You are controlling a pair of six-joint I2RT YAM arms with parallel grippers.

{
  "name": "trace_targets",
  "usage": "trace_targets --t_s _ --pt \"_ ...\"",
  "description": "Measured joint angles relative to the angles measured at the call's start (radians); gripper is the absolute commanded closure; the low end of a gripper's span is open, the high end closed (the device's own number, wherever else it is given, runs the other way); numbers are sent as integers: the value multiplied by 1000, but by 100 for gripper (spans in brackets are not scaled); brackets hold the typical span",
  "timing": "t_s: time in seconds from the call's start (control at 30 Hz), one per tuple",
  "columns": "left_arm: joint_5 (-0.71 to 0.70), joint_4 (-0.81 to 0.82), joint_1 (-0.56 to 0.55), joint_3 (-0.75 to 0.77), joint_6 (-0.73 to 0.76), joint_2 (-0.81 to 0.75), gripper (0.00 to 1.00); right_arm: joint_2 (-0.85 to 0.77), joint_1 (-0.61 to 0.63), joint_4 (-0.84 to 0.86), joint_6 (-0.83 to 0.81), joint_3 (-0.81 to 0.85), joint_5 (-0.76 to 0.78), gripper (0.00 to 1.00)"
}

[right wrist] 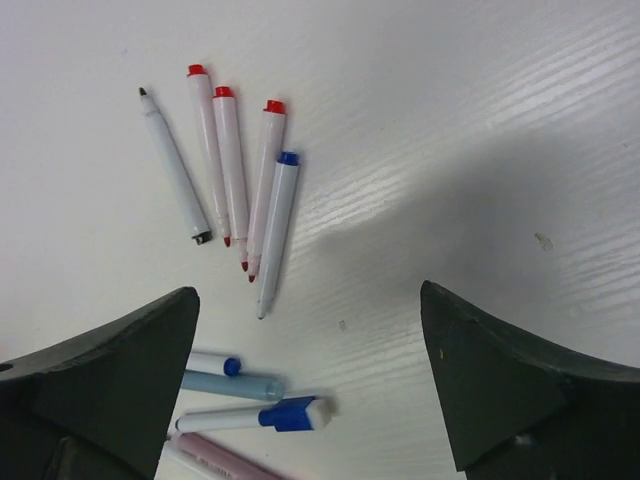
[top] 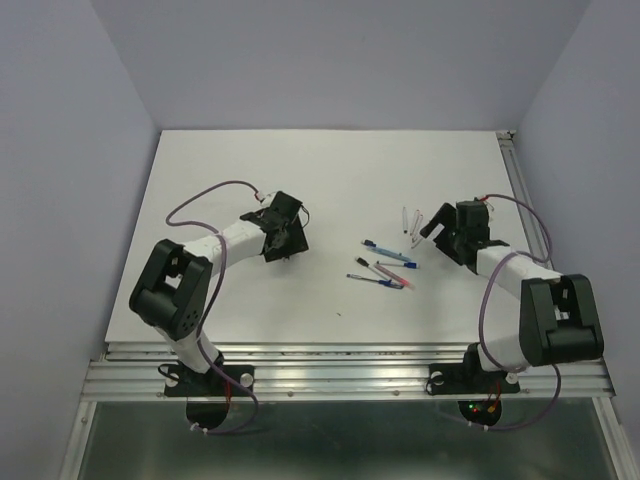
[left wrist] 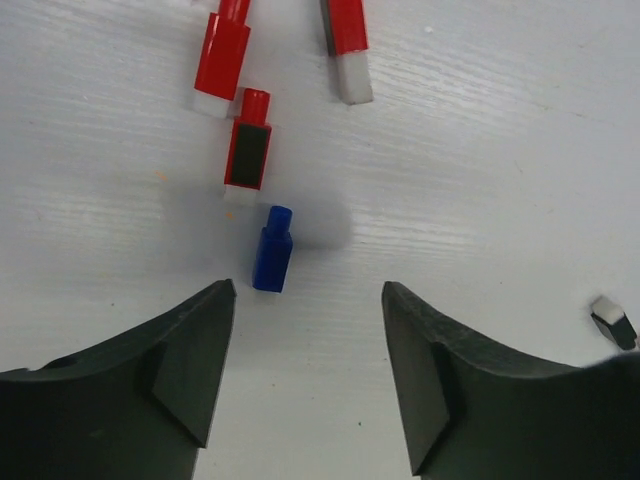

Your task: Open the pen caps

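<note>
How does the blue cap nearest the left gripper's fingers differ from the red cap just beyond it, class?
Colour: the blue cap is blue all over; the red cap carries a dark panel on its upper face. Place: the blue cap lies nearer the open left gripper, the red cap farther off. Both lie loose on the table, narrow ends pointing away.

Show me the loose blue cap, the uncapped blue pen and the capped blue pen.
loose blue cap (left wrist: 272, 252): left wrist view, middle of its body.
uncapped blue pen (right wrist: 276, 235): right wrist view, mid-barrel.
capped blue pen (right wrist: 245, 418): right wrist view, white barrel beside cap.
</note>
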Motion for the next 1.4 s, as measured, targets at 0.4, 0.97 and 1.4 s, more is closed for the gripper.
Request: trace_targets --t_s 0.4,0.97,1.4 --pt "32 15 -26 -136 3 -390 1 -431 102 -102 -177 -68 -145 0" --pt "-21 -47 -27 -389 -127 -673 1 -3 695 -300 -678 246 -173 0" --pt "-16 -47 -27 -391 -129 -667 2 191 708 -357 -755 356 -204 2"
